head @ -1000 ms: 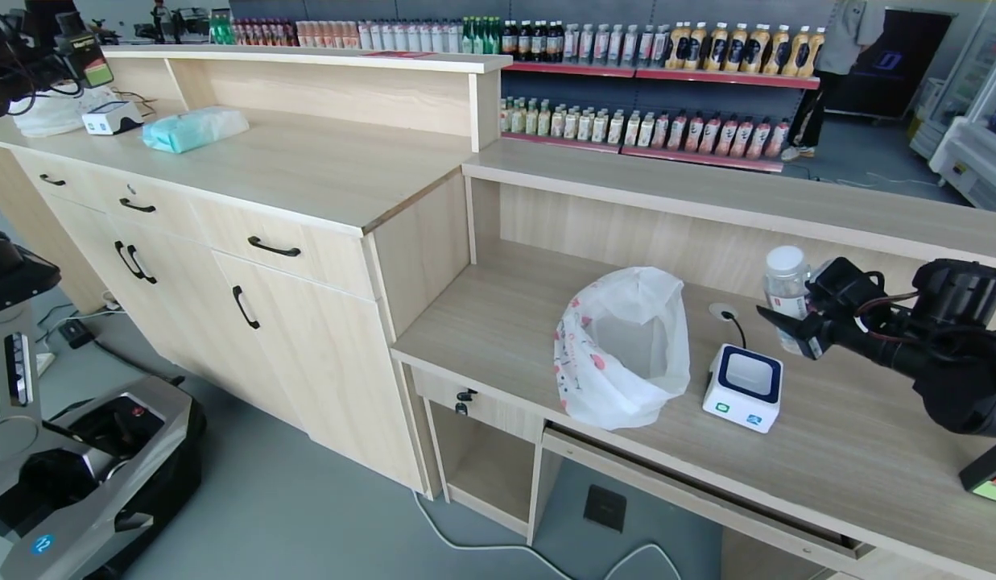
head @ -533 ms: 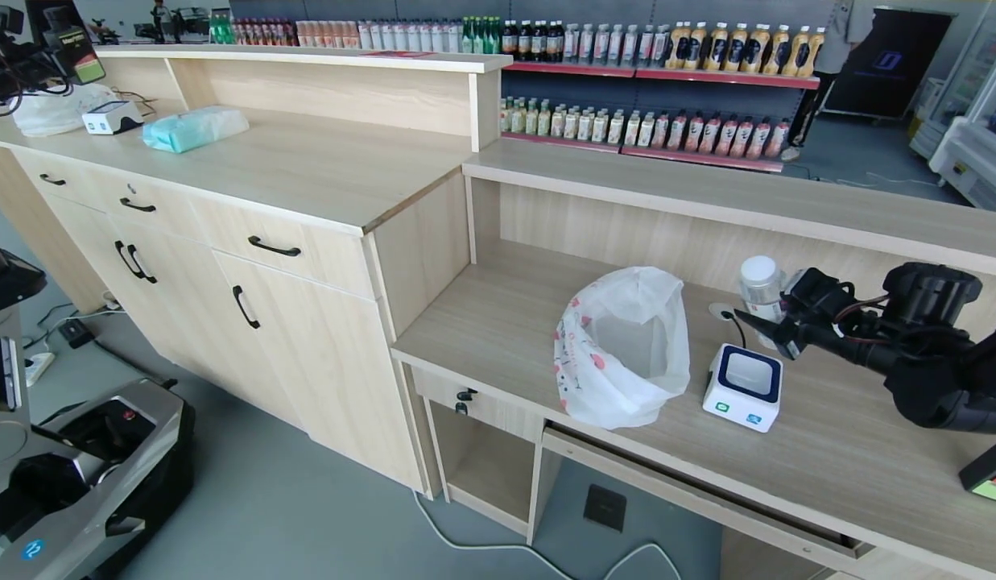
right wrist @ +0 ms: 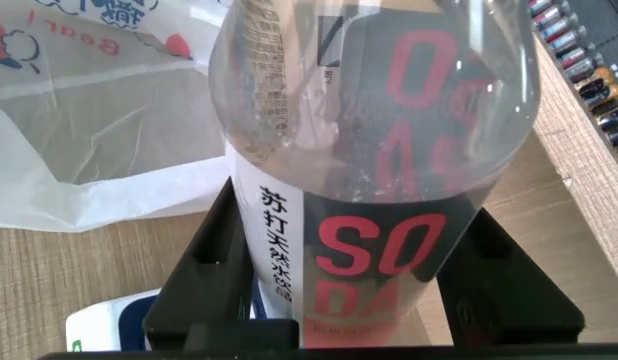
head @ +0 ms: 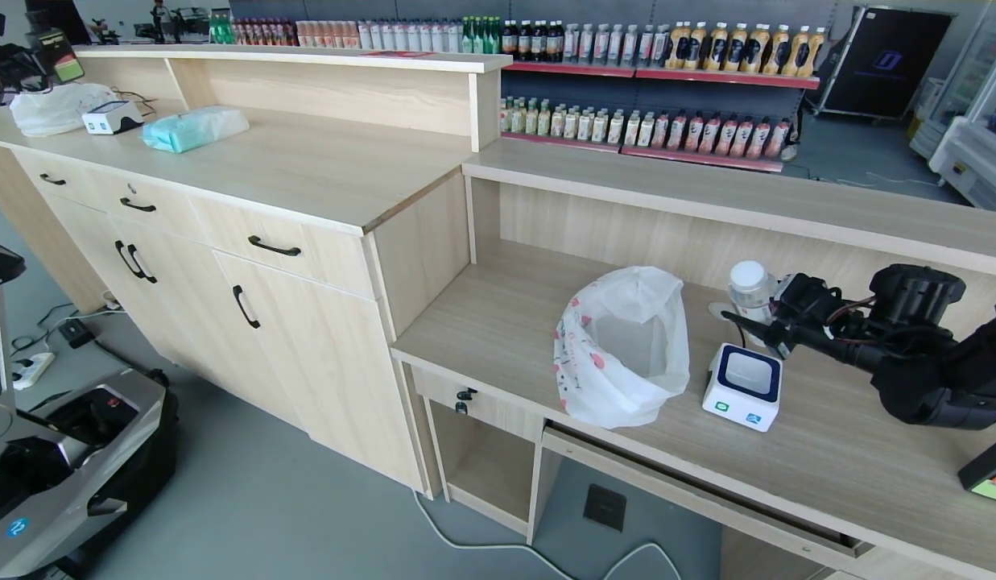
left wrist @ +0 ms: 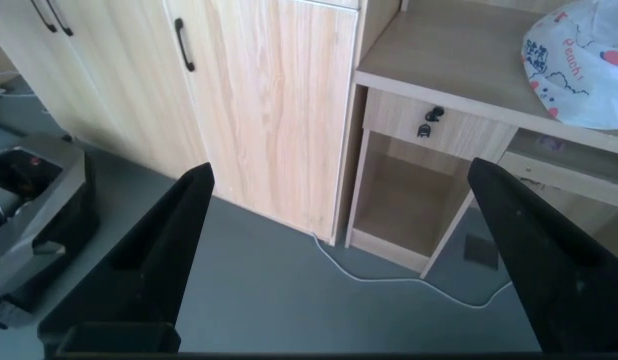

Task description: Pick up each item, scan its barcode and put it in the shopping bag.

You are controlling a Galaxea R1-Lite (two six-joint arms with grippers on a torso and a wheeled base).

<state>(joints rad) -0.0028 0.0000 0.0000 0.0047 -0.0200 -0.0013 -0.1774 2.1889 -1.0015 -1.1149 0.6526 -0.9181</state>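
Holding the soda bottle (head: 750, 290) upright, cap up, the right gripper (head: 767, 326) is clamped on its lower body, above the back part of the bench (head: 498, 322) and near the rear wall. The scanner (head: 743, 388) sits on the bench just in front of and below the bottle, toward the front edge, with its window facing up. The coming move is therefore judged to be a short drop forward, with a tilt that turns the label toward that window. The shopping bag (head: 626, 346) stands just beside the scanner on its left, mouth open, near the bench's front edge. A cable (head: 735, 322) runs from a hole at the back of the bench to the scanner, passing under the bottle, and could catch on a low pass. The left gripper (left wrist: 341, 180), fingers apart and empty, hangs over the floor well apart from the bench, so the right arm is the nearer one.
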